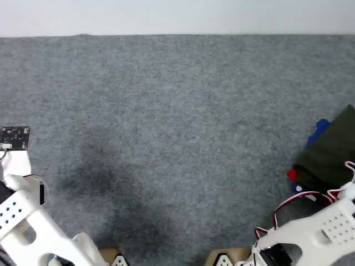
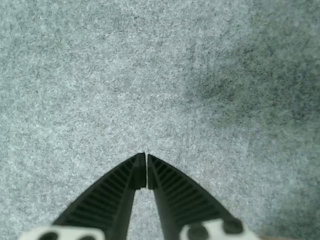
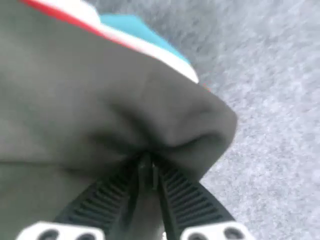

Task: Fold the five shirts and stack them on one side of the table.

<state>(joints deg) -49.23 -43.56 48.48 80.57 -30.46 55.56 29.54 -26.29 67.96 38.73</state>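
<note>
A stack of folded shirts lies at the table's right edge, with a dark olive shirt (image 1: 333,149) on top and blue (image 1: 319,130) and red (image 1: 292,175) edges showing beneath it. In the right wrist view my right gripper (image 3: 147,165) is shut on a pinched fold of the dark olive shirt (image 3: 100,90), which lies over white (image 3: 150,45) and teal (image 3: 135,27) layers. My left gripper (image 2: 146,160) is shut and holds nothing, hanging over bare grey table. The left arm (image 1: 28,221) sits at the near left, the right arm (image 1: 316,227) at the near right beside the stack.
The grey felt-like table top (image 1: 177,122) stretches wide between the arms and back to the white wall (image 1: 177,16). A small black board (image 1: 15,137) on the left arm sits at the left edge.
</note>
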